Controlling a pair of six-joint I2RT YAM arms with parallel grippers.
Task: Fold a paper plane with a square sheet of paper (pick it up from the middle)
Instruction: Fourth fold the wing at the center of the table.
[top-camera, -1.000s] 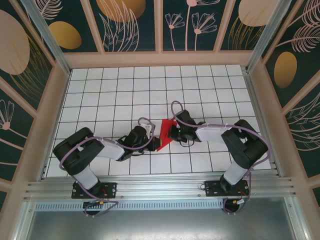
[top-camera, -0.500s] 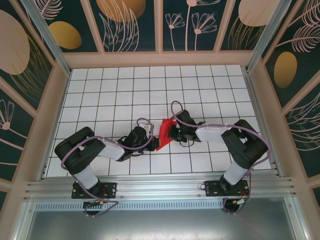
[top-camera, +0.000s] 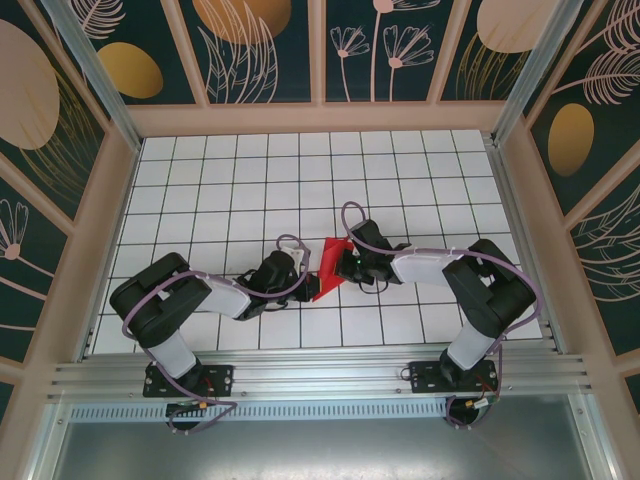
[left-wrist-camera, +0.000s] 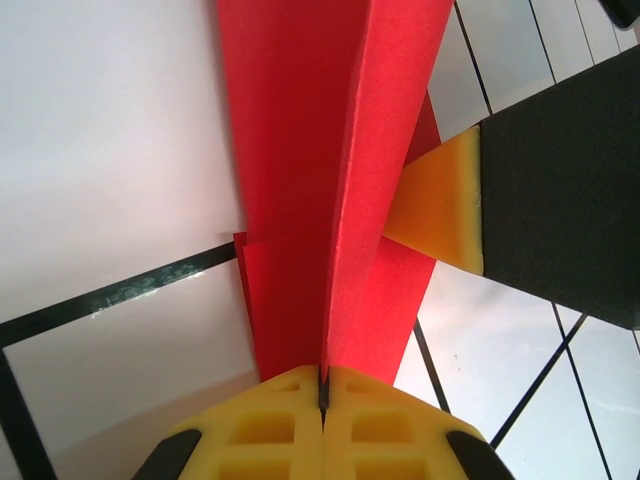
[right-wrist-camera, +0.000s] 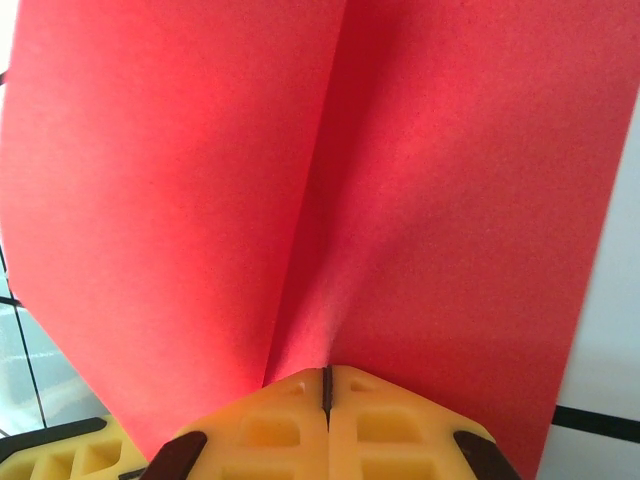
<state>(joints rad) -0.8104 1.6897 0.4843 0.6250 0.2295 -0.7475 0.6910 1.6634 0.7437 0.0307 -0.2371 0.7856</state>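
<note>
Left claw (left-wrist-camera: 323, 385), right claw (right-wrist-camera: 327, 385): two, both clamping one creased red paper (top-camera: 328, 266).

The red paper (top-camera: 329, 266) has drawn in narrower and stands steeper.

- You see the red paper (top-camera: 327, 270) as a small creased wedge near the middle of the grid, a little toward the near side.
- It is bright red and thin, and it is folded along a centre crease.
- In the left wrist view, one flap stands up on its edge.
- The left gripper (left-wrist-camera: 323, 385) and the right gripper (right-wrist-camera: 327, 378) each pinch it tightly at the crease.
</note>
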